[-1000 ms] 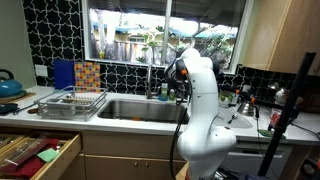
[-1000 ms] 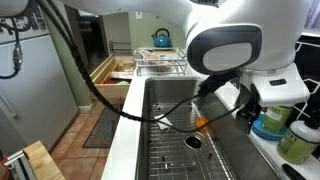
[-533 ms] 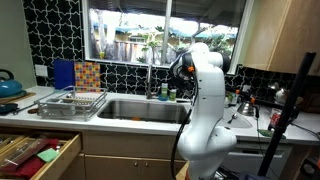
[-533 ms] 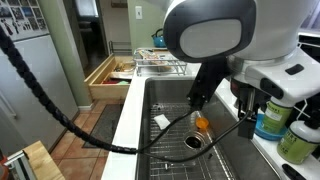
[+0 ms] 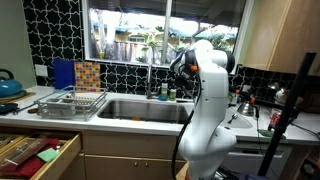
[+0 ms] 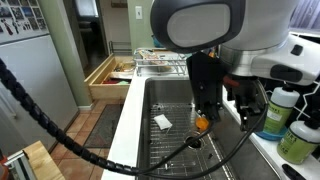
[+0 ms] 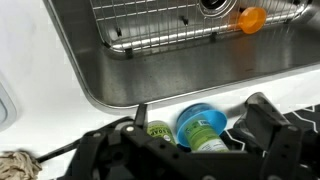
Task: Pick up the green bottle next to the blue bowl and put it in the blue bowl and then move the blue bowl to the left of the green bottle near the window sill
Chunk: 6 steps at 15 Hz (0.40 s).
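In the wrist view the blue bowl (image 7: 203, 122) stands on the white counter beside the sink, with a green labelled bottle (image 7: 205, 136) standing in it. A second green bottle (image 7: 158, 130) stands just left of the bowl. My gripper (image 7: 195, 150) is right above them, its dark fingers spread to either side of the bowl, open and holding nothing. In an exterior view the gripper (image 6: 249, 104) hangs next to the bowl (image 6: 268, 127), the bottle's white top (image 6: 284, 98) sticks out of it, and the other green bottle (image 6: 297, 143) stands nearer the camera.
The steel sink (image 7: 150, 75) has a wire rack and a small orange object (image 7: 250, 19) near the drain. A dish rack (image 5: 70, 102) and an open drawer (image 5: 35, 152) lie beyond the sink. The arm's body (image 6: 200, 25) fills much of that exterior view.
The arm has swung further over the counter by the sink. The gripper has moved up and a little away from the blue bowl with the bottle in it.
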{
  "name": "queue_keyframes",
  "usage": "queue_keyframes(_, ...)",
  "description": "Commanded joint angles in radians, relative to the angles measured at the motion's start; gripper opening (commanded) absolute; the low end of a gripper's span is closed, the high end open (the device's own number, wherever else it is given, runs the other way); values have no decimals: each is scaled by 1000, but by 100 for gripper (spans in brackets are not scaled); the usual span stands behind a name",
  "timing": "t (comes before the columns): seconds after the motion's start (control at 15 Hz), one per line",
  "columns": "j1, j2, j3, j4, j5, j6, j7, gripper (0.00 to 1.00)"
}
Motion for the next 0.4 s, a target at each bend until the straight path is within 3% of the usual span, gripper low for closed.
queue_keyframes(0.0, 9, 3, -11, 7, 3, -5, -12, 100)
queue_keyframes(0.33, 10, 4, -11, 11, 3, -5, -9, 100)
